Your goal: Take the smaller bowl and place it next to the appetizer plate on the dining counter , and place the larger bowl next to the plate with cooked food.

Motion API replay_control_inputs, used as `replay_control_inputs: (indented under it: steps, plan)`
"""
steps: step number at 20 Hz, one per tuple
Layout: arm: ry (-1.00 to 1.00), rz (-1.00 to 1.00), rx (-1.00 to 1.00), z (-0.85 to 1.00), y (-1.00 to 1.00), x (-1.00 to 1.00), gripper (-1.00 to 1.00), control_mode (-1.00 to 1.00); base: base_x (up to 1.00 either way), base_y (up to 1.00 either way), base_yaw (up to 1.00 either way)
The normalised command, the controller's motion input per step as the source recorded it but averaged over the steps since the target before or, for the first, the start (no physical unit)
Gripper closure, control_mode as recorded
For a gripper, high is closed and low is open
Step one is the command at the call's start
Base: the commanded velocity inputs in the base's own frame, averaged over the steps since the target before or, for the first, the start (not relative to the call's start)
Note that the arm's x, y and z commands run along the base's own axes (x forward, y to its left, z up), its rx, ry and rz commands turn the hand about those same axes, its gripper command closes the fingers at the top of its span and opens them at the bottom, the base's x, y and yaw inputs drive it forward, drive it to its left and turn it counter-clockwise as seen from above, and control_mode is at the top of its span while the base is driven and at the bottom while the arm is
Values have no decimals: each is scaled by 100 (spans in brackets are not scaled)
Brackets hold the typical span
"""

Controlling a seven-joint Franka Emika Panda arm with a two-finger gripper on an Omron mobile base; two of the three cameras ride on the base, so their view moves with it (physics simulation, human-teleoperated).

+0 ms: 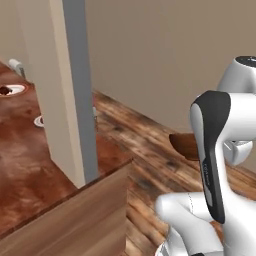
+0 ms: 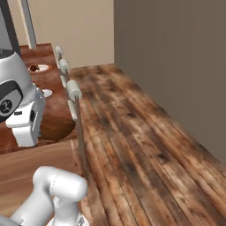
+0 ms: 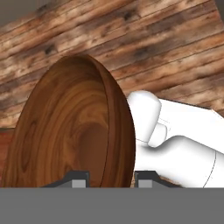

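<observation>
The gripper (image 3: 111, 179) is clamping the rim of the smaller bowl (image 3: 74, 131), carrying it in the air above the plank floor (image 2: 145, 145), right of the dining counter (image 1: 25, 165). Far left on that counter, the plate with cooked food (image 1: 11, 90) is sitting, the appetizer plate (image 1: 40, 121) nearer.

Colours & patterns, ref. the smaller bowl (image 3: 74, 127)

Smaller bowl: dark brown w/ swirling wood grain, darker centre; finger tips (image 3: 78, 179) at its rim dark grey. Floor (image 3: 166, 52) behind bowl: brown planks, mixed light/dark streaks, black knots. Dining counter (image 1: 25, 165) left of bowl: reddish-brown, polished mottled grain. On it, far from bowl: appetizer plate (image 1: 39, 121) plain white; plate with cooked food (image 1: 12, 90) w/ white centre, dark brown food. Pillar (image 1: 67, 85) betw. bowl & plates: beige face, grey side. Walls beige.
</observation>
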Motion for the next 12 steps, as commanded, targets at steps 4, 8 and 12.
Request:
replay_control_inputs:
  steps: [4,8,12]
  plan:
    - [0,0,0,0,0,0,100,100,87,-100,42]
    - [0,0,0,0,0,0,100,100,66,-100,48]
    - [0,0,0,0,0,0,100,100,50,-100,51]
